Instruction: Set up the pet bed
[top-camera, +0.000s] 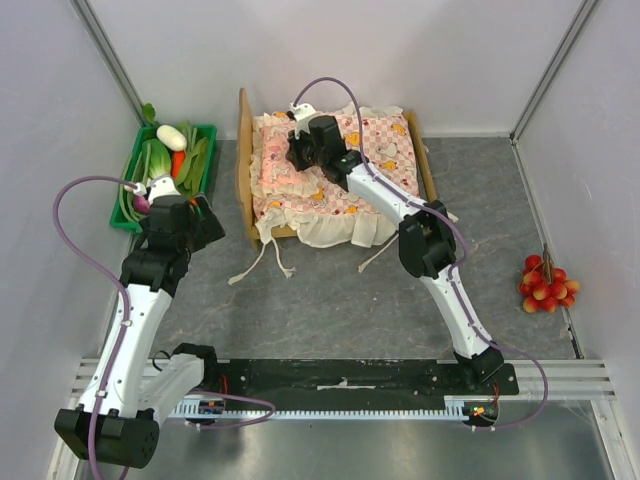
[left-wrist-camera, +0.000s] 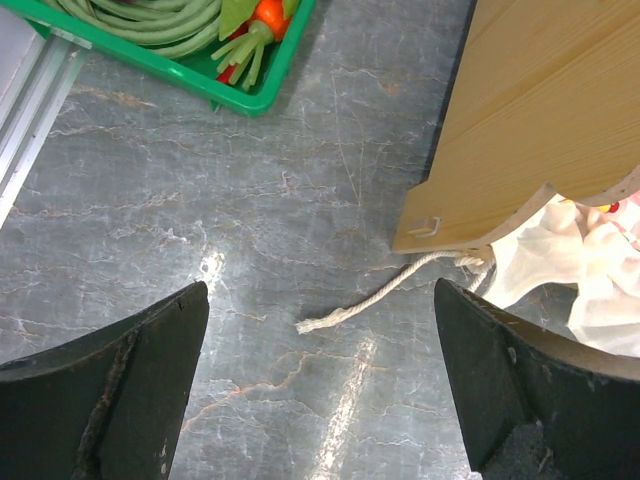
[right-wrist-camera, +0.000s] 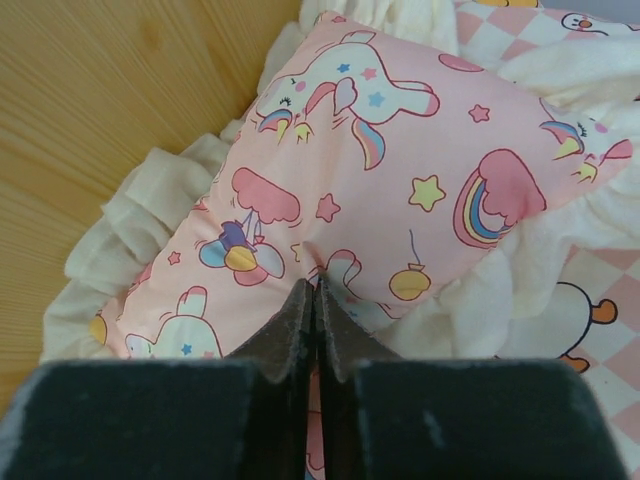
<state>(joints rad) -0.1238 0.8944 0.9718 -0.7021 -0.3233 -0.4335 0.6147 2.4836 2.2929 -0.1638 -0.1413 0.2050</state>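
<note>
The light-wood pet bed (top-camera: 243, 150) stands at the back middle with its headboard to the left. The pink-checked frilled mattress (top-camera: 345, 195) lies in it, with frills hanging over the near side. My right gripper (top-camera: 300, 152) reaches over the bed's head end. In the right wrist view it (right-wrist-camera: 317, 285) is shut, pinching the fabric of the small pink unicorn-print pillow (right-wrist-camera: 390, 170), which lies on the mattress (right-wrist-camera: 600, 300) against the wooden headboard (right-wrist-camera: 120, 100). My left gripper (top-camera: 203, 215) is open and empty over the table, left of the bed (left-wrist-camera: 530, 120).
A green tray (top-camera: 128, 190) of toy vegetables stands at the back left; its corner shows in the left wrist view (left-wrist-camera: 250, 100). A loose white tie cord (left-wrist-camera: 380, 295) lies on the table by the bed's corner. A bunch of red fruit (top-camera: 545, 285) lies at the right.
</note>
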